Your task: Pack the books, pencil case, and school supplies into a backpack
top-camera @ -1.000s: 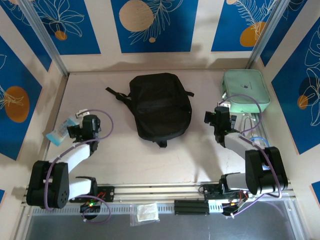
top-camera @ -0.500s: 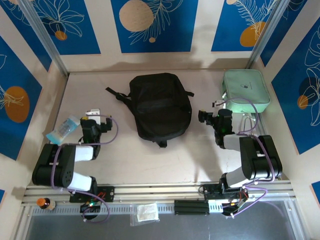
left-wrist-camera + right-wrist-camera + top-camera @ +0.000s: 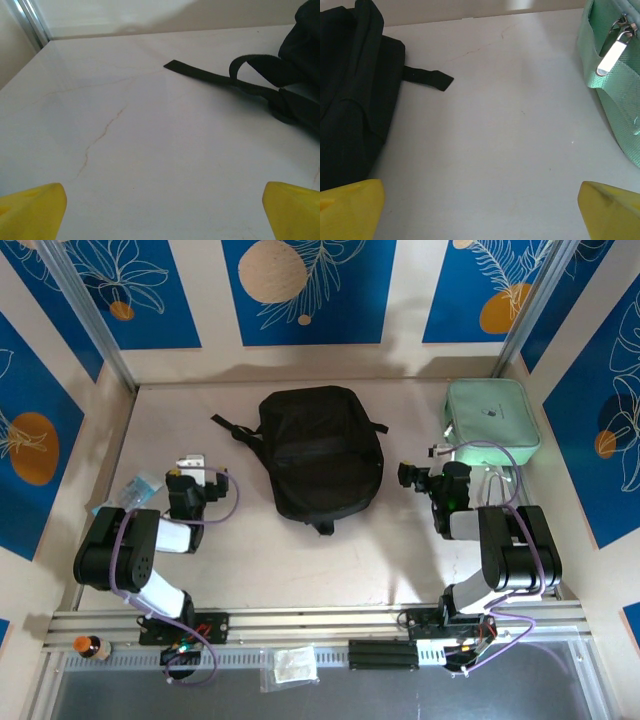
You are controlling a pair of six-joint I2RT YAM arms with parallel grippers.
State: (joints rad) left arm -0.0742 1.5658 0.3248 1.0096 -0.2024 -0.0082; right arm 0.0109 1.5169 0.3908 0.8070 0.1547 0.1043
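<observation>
Soft, even overhead light keeps the top view sharp, though the backpack (image 3: 320, 453) sinks into near-featureless black. Both wrist views look paler, with glare along the upper edge and blurred yellow fingertips (image 3: 31, 212) in the lower corners.

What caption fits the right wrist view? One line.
Open right hand over the table, between the black backpack and the green zip case.

The top camera looks steeply down from above and behind the near edge, taking in the whole bench (image 3: 300, 560). Each wrist camera sits low and close over the bench, facing the back wall (image 3: 150, 15). The left one catches the backpack (image 3: 305, 60) at its right edge, the right one at its left.
</observation>
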